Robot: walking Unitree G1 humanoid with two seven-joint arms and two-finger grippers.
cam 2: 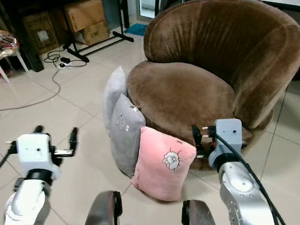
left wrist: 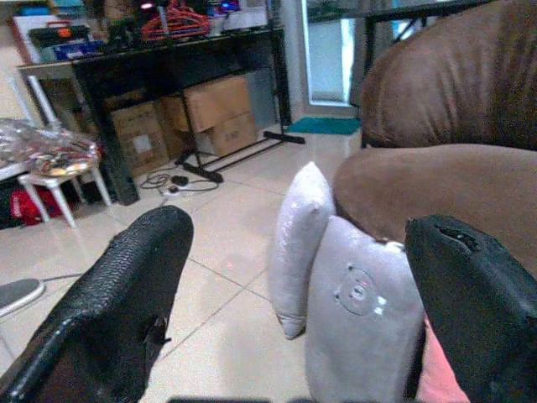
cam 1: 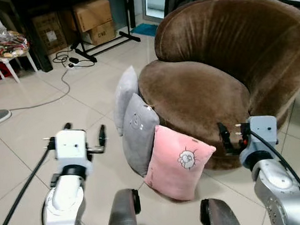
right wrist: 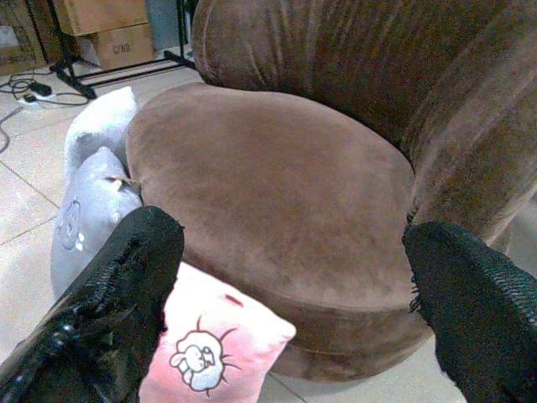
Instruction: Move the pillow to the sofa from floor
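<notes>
- Three pillows stand on the floor against the sofa: one pink pillow (cam 1: 178, 162), two grey pillows (cam 1: 139, 133) (cam 1: 124, 96).
- One brown sofa (cam 1: 226, 72).
- Two grippers: left gripper (cam 1: 85, 136), right gripper (cam 1: 232, 136).
- Cardboard boxes (cam 1: 93, 19) under the dark shelf: apparently three, though shadow obscures them.
- One white stool (cam 1: 6, 62).

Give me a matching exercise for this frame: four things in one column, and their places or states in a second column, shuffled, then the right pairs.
Things:
1. pink pillow
2. sofa seat
3. left gripper
4. cardboard boxes

Places or states:
A. under the dark shelving at the back
B. bare, no pillow on it
C. open, raised over the floor tiles, left of the pillows
D. on the floor, leaning against the sofa's base

Pairs: 1-D, 2-B, 3-C, 4-A
</notes>
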